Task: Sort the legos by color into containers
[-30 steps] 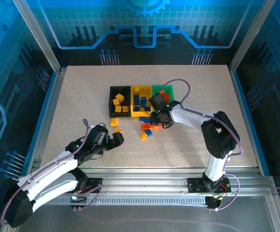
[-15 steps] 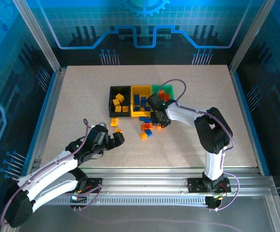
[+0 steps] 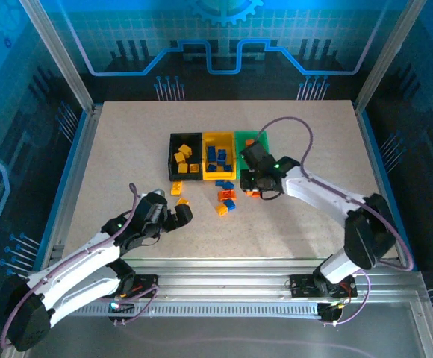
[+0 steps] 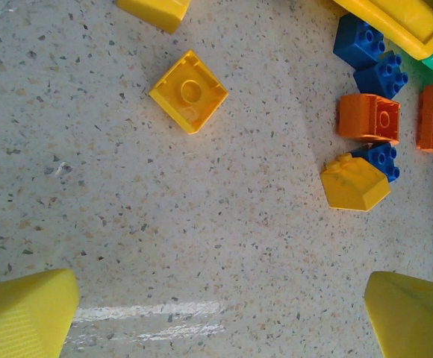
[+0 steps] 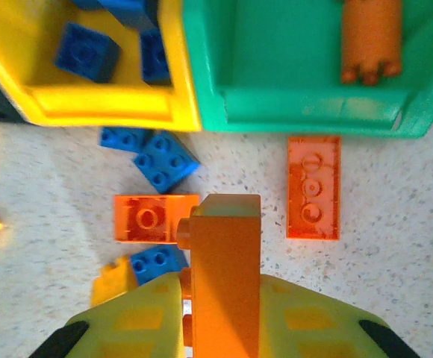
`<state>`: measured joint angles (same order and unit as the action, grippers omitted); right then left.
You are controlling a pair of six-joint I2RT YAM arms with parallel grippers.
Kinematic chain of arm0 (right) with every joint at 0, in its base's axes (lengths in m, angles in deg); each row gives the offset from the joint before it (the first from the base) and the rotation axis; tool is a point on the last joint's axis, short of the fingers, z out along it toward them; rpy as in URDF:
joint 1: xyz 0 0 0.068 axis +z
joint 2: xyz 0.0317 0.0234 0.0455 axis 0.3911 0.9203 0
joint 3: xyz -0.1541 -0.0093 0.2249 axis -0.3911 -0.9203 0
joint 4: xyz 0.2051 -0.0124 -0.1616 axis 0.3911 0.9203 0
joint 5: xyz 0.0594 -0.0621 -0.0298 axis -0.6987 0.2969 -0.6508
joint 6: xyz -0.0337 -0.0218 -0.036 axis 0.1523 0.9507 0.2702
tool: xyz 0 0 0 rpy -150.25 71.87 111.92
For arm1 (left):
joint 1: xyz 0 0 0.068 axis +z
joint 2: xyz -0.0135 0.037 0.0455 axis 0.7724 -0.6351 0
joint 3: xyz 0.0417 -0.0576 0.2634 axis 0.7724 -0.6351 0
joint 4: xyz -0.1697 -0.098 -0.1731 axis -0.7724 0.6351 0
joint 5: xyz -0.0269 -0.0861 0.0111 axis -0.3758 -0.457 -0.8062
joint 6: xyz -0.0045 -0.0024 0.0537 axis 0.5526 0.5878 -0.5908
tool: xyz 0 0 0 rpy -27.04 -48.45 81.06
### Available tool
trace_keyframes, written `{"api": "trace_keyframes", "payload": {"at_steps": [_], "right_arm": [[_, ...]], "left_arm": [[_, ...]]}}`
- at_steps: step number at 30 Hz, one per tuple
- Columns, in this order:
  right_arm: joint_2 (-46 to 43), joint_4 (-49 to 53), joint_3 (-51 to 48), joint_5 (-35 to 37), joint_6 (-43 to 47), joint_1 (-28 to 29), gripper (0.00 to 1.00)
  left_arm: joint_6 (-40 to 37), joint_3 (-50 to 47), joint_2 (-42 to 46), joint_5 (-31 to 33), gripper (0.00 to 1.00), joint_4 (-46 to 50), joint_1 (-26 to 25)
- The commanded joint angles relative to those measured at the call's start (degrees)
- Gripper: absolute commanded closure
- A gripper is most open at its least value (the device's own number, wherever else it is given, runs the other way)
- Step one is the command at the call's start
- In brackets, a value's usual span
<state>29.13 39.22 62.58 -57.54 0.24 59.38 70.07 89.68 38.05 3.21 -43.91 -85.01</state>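
Observation:
My right gripper (image 5: 220, 302) is shut on an orange lego (image 5: 224, 276), held upright just in front of the green container (image 5: 298, 112); from above the gripper (image 3: 254, 186) sits at that bin's near edge. The black container (image 3: 185, 158) holds yellow legos, the yellow one (image 3: 219, 158) blue legos, and the green one an orange lego (image 5: 371, 37). Loose legos lie in front: an orange plate (image 5: 314, 186), an orange brick (image 5: 145, 218), blue bricks (image 5: 164, 160), a yellow brick (image 4: 189, 91). My left gripper (image 3: 183, 215) is open over bare table, fingertips (image 4: 22, 313) wide apart.
The joined bins stand at the table's centre back. More loose bricks (image 3: 228, 198) sit between the two grippers, and two yellow ones (image 3: 179, 195) lie by the black bin. Metal frame posts and blue walls ring the table.
My right gripper has shut on the orange lego and shifted a little right toward the green bin, its elbow swinging out to the right. The left arm has not moved.

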Motion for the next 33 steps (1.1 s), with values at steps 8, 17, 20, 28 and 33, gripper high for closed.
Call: {"api": "trace_keyframes", "payload": {"at_steps": [8, 17, 20, 28, 33], "right_arm": [[19.44, 5.15, 23.22, 3.75, 6.38, -8.03, 0.75], [33.65, 9.91, 36.95, 4.54, 5.92, -10.37, 0.72], [35.12, 10.43, 37.85, 3.90, 5.32, -10.52, 0.67], [32.34, 9.57, 36.99, 2.64, 5.11, -10.57, 0.48], [23.90, 5.52, 29.63, 0.04, 4.18, -10.37, 0.46]], "left_arm": [[-0.99, 0.76, -2.30, -0.91, 0.01, -0.58, 0.40], [-1.50, 1.42, -5.05, -1.98, 0.01, -2.06, 0.32], [-1.60, 1.60, -6.07, -2.38, 0.01, -2.93, 0.28], [-2.66, 3.07, -8.67, -2.97, 0.01, -3.74, 0.31], [-5.18, 5.63, -11.31, -4.48, 0.03, -4.91, 0.25]]}}
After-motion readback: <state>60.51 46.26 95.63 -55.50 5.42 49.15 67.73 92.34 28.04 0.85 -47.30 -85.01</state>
